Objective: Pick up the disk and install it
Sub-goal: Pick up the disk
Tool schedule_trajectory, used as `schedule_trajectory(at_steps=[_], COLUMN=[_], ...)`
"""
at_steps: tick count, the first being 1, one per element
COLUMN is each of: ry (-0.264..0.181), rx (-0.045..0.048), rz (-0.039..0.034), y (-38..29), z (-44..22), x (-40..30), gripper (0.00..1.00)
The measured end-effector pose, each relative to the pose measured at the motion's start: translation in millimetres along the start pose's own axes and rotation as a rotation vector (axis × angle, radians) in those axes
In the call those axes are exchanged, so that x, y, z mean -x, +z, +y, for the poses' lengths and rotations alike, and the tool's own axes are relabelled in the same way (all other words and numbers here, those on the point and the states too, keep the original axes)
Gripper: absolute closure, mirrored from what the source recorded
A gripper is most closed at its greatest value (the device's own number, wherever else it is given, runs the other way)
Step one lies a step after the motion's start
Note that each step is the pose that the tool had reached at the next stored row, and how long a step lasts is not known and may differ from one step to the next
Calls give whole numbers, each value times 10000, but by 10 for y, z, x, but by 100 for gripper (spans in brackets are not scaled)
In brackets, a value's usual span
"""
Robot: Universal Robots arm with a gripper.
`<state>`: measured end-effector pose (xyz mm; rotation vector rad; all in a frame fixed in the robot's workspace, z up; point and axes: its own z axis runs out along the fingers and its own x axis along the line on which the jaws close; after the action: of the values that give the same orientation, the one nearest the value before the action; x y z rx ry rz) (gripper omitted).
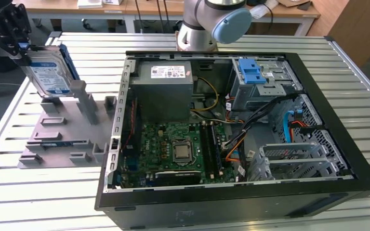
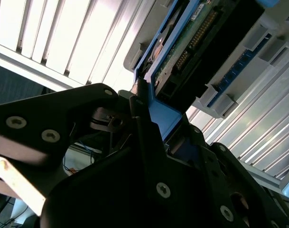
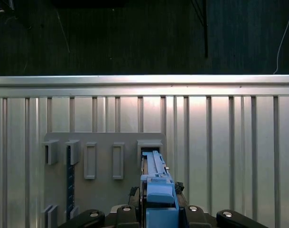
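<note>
We see the gripper (image 1: 21, 50) at the exterior view's far left, well apart from the open computer case (image 1: 236, 204); its black fingers (image 2: 139, 111) are pinched on the disk (image 1: 46, 74), gripping the blue frame (image 2: 161, 116) at the drive's upper end; the disk hangs upright and slightly tilted, its blue-and-white label facing the camera in the exterior view; it sits over the grey fixture plate (image 1: 75, 126), which lies flat on the slatted metal table (image 1: 37, 195) just beside the case; the disk's lower edge is close to the plate's upright blocks, and we cannot tell whether it touches them; in the second wrist view we see the drive's other face, with its green circuit board (image 2: 182, 54) and a row of connector pins, and the blue frame running along its edge into the fingers; in the first wrist view the disk shows edge-on as a narrow blue strip over the grey plate, its far end by one of the plate's raised rectangular slots; inside the case, the grey power supply (image 1: 165, 94) with its white sticker sits at the back, the green motherboard (image 1: 172, 144) lies in front of it, and a bare blue latch piece (image 1: 250, 72) rests on top of the metal drive cage toward the exterior view's right; the arm (image 1: 207, 21) rises behind the case
</note>
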<state>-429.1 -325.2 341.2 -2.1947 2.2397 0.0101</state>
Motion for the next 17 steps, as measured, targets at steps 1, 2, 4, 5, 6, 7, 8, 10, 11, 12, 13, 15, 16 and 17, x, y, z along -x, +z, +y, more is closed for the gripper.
schedule_trajectory(at_steps=[1, 2, 4, 5, 6, 7, 8, 10, 11, 12, 13, 15, 16, 17], ry=[0, 0, 0, 0, 0, 0, 0, 0, 0, 0, 0, 0, 0, 0], rx=[-1, -1, 0, 0, -1, 0, 0, 2, 0, -1, 0, 0, -1, 0], rz=[0, 0, 1, 0, 0, 0, 0, 1, 0, 0, 0, 0, 0, 0], y=[-2, -5, -11, -13, -19, -24, -25, -29, -30, -32, -33, -37, -38, -40], z=[0, 0, 0, 0, 0, 0, 0, 0, 0, 0, 0, 0, 0, 0], x=[0, 0, 0, 0, 0, 0, 0, 0, 0, 0, 0, 0, 0, 0], gripper=[64, 64, 64, 64, 64, 64, 64, 64, 64, 64, 64, 64, 64, 64])
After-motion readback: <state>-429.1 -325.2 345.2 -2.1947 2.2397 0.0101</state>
